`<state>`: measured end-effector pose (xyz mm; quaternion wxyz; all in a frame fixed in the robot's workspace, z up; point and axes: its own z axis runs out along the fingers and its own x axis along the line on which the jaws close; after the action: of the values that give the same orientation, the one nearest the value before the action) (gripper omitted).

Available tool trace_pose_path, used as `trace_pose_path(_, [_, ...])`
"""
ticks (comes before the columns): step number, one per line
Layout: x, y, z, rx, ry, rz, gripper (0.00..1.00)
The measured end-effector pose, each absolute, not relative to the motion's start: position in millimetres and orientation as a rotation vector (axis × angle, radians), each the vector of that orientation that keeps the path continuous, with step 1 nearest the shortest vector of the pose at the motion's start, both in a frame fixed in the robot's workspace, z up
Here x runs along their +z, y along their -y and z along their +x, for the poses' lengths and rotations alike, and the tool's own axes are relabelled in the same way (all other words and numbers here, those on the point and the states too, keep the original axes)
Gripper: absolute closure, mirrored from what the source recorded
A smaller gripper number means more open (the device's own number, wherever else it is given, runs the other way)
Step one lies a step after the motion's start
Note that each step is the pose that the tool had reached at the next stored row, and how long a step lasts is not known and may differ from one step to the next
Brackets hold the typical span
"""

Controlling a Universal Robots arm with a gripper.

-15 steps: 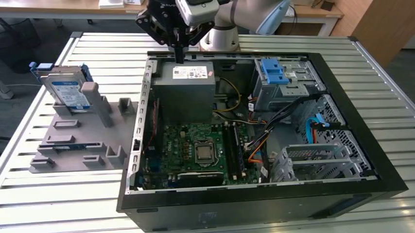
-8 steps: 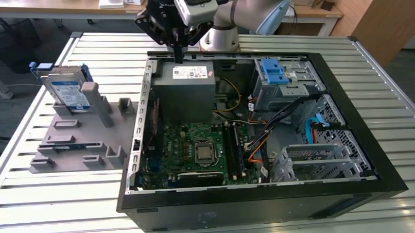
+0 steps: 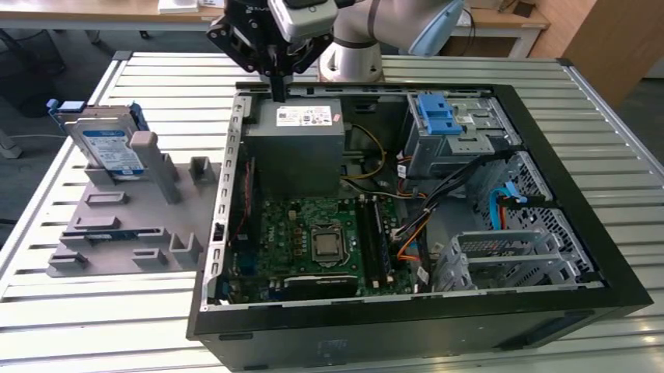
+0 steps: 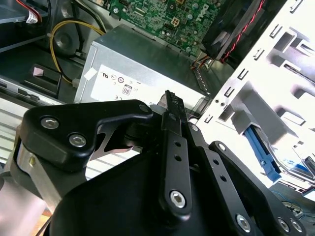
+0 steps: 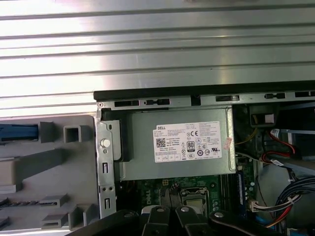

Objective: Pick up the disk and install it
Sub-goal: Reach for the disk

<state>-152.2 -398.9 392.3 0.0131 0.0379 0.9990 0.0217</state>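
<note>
— One disk (image 3: 109, 148) is the task's concern, and in the exterior view it stands upright in the grey fixture (image 3: 124, 225) on the table (image 3: 104, 311), at that view's left; the end effector (image 3: 278, 84) hangs well apart from it, above the power supply (image 3: 301, 148) at the far rim of the computer case (image 3: 415, 334), fingers pressed together on nothing.

— What could go wrong from there?

— The case wall stands between the two; I judge a low sweep across could clip that rim or the fixture's posts; and the disk stands on edge, so a careless touch might tip it.

— And the second wrist view?

— The end effector (image 4: 170, 98) looks closed and empty, close above the power supply (image 4: 133, 73); a yellow cable (image 4: 52, 34) loops just beside that box, and the motherboard (image 4: 162, 14) lies beyond; any descent here risks snagging the cable or pressing on the box.

— The first wrist view?

— The power supply (image 5: 177, 147) lies squarely under the end effector (image 5: 167, 219), and the fixture (image 5: 49, 172) sits just outside the case wall; a blue strip (image 5: 17, 132) there is probably the disk's carrier, though I cannot be sure; gripping the plastic frame rather than the metal body could let the disk flex or slip, in my judgement.
</note>
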Motion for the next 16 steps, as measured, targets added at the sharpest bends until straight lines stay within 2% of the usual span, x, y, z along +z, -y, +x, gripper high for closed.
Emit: trace_pose_path(16, [392.0, 398.9, -166.1, 0.068, -3.112, 0.118, 0.89])
